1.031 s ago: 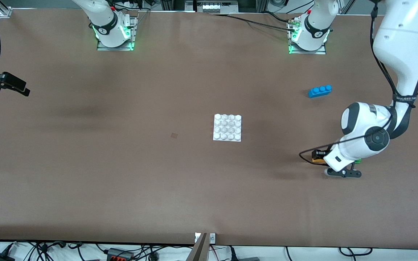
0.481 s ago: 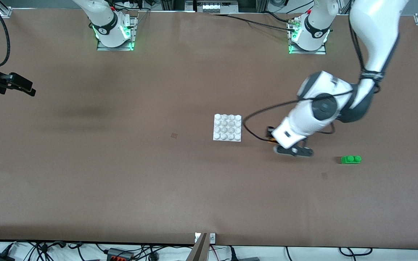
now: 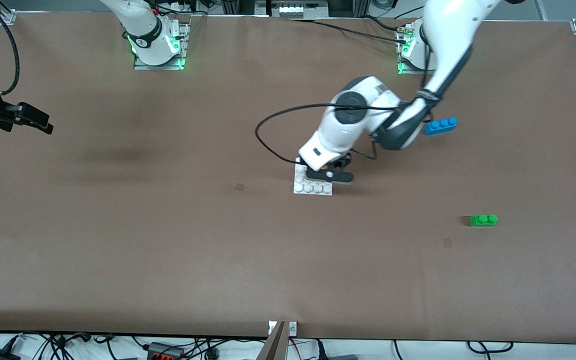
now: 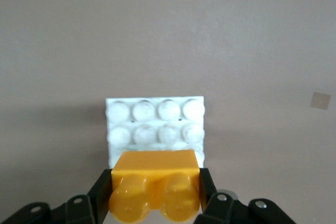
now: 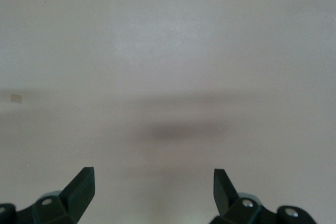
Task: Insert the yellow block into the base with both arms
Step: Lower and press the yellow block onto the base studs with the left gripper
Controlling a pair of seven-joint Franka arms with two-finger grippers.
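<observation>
The yellow block (image 4: 155, 179) has two round studs and sits clamped between the black fingers of my left gripper (image 4: 155, 188), which is shut on it. In the front view, my left gripper (image 3: 329, 171) hangs over the base (image 3: 313, 188), a white square studded plate in the middle of the table. The arm's wrist covers much of the plate. The left wrist view shows the base (image 4: 155, 121) just below the block, which does not visibly touch it. My right gripper (image 3: 38, 123) waits at the right arm's end of the table. It is open over bare table (image 5: 154, 182).
A blue three-stud brick (image 3: 440, 125) lies toward the left arm's end, close to the left arm's elbow. A green two-stud brick (image 3: 483, 220) lies nearer the front camera than the blue one. The left arm's black cable (image 3: 268, 145) loops out beside the base.
My left arm has swung from beside the green brick to over the base, carrying the yellow block. The green brick is now uncovered. The right gripper barely shifted.
</observation>
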